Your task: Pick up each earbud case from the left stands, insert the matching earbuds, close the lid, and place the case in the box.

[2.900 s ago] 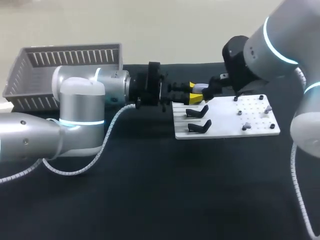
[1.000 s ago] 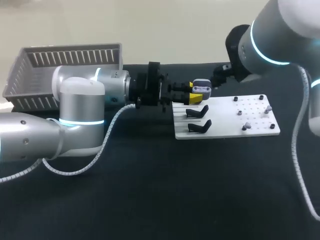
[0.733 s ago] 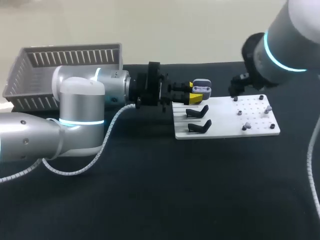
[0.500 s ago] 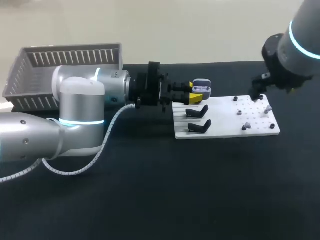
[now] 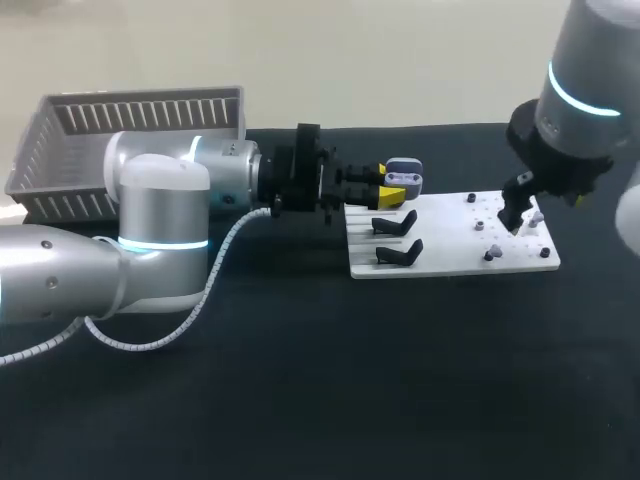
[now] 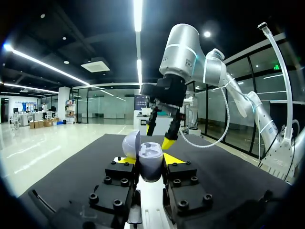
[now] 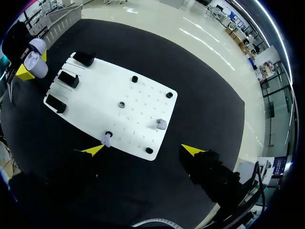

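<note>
A lavender earbud case (image 5: 404,178) with its lid up is held above the white board's (image 5: 450,240) left end, my left gripper (image 5: 387,187) shut on it. In the left wrist view the case (image 6: 150,161) sits between the fingers, its lid (image 6: 131,144) tilted back. My right gripper (image 5: 516,218) hangs open over the board's right part. From its wrist, the gripper (image 7: 143,150) is above the board's (image 7: 119,114) near edge. One earbud (image 7: 106,139) stands close to a fingertip, another earbud (image 7: 161,124) between the tips' lines. My right gripper (image 6: 159,135) shows ahead of the case.
Three black stands (image 7: 68,78) line the board's left end, all without cases. Small black pegs (image 7: 135,78) dot the board. A grey slatted basket (image 5: 130,140) stands at the table's back left, behind my left arm. The black table (image 5: 330,380) spreads in front.
My right arm has swung away from the held case to the right and come down over the board's right part. The left arm and the case have kept still.
</note>
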Controlling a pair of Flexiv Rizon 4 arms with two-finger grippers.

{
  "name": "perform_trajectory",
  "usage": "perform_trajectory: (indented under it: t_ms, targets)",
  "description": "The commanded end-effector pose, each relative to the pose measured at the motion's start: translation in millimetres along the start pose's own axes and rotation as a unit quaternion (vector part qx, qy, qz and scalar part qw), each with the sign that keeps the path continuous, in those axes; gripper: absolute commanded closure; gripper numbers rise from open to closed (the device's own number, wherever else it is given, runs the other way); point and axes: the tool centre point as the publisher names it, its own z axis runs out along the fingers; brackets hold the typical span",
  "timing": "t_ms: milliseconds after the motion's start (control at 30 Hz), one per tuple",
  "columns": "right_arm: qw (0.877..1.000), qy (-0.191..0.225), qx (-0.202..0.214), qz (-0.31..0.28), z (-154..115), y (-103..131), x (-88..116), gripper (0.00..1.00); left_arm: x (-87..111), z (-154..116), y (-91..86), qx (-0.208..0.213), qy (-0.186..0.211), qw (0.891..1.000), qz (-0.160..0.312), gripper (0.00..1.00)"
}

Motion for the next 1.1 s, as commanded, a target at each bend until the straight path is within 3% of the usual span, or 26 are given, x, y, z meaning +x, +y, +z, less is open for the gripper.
perform_trajectory:
  t_ms: [33,367,400,433,500,700,1100]
  targets:
    - [1.0,0.025,-0.001,-0.008,16.8,-1.4,-9.4,0.0,0.6,-0.1,-1.3,-0.002,-0.001,1.0,0.001,1.0]
    - [1.0,0.028,-0.005,0.005,34.6,-12.2,-11.5,0.03,0.6,-0.1,-1.3,-0.002,-0.001,1.0,0.001,1.0]
    - [1.0,0.029,-0.004,0.006,36.3,-12.8,-11.3,0.25,0.6,-0.1,-1.3,-0.002,-0.001,1.0,0.001,1.0]
    - [1.0,0.029,-0.006,0.01,37.7,-13.3,-11.2,0.38,0.6,-0.1,-1.3,-0.002,-0.001,1.0,0.001,1.0]
    - [1.0,0.029,-0.006,0.012,40.6,-14.7,-11.0,0.5,0.6,-0.1,-1.3,-0.002,-0.001,1.0,0.001,1.0]
    - [0.999,0.03,-0.008,0.013,45.2,-15.1,-12.6,0.54,0.6,-0.1,-1.3,-0.002,-0.001,1.0,0.001,1.0]
    - [0.999,0.028,0.026,0.025,50.7,-20.9,-18.5,0.6,0.6,-0.1,-1.3,-0.002,-0.001,1.0,0.001,1.0]
